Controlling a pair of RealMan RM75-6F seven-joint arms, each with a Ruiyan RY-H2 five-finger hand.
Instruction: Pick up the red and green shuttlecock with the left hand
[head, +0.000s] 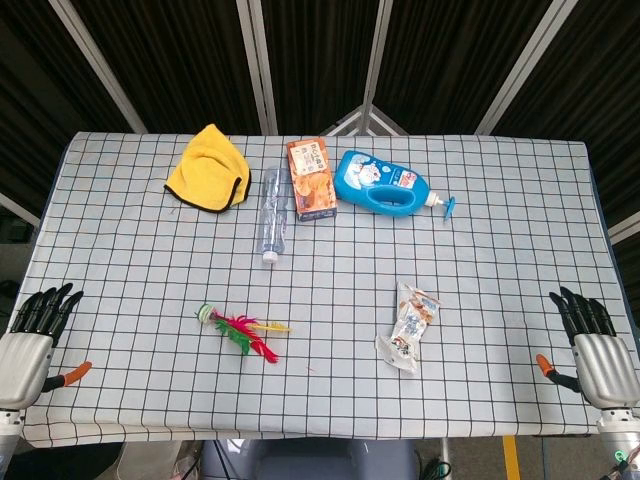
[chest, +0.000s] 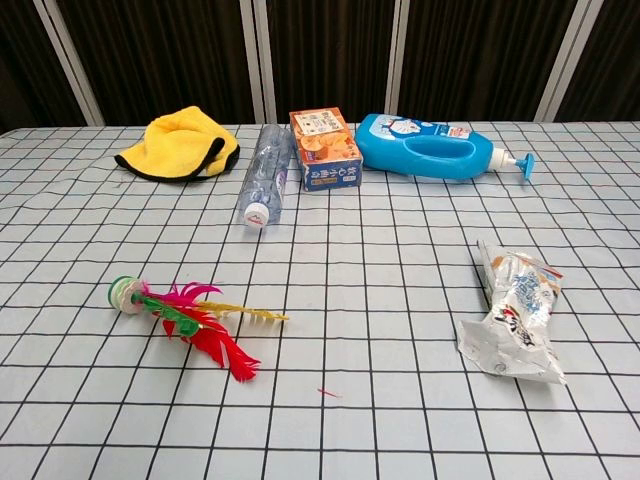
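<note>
In the head view the task looks not yet begun: the red and green shuttlecock (head: 240, 332) lies flat on the checked tablecloth (head: 480, 250), in the near-left part of the table, its round base pointing left and its feathers fanning toward the right, with nothing touching it. The left hand (head: 32, 340) hovers at the near-left edge of the cloth, well apart from the shuttlecock, its dark fingers stretched forward and slightly apart, holding nothing. The right hand (head: 590, 345) hovers in the same manner at the near-right edge, fingers extended and empty. Further back lie a yellow cloth (head: 208, 170), a clear plastic bottle (head: 272, 215), an orange snack box (head: 310, 178) and a blue pump bottle (head: 385, 183), and a crumpled snack packet (head: 408, 328) lies toward the near right. So the whole job is left, by my reading: the left hand has to travel right and forward to the shuttlecock, close on it and lift. In the chest view neither hand shows. The shuttlecock (chest: 185, 315) is plain here on the left of the cloth, base toward the left and a red feather trailing nearest the camera, lying clear of the plastic bottle (chest: 265, 185) behind it and well apart from the snack packet (chest: 512, 315).
</note>
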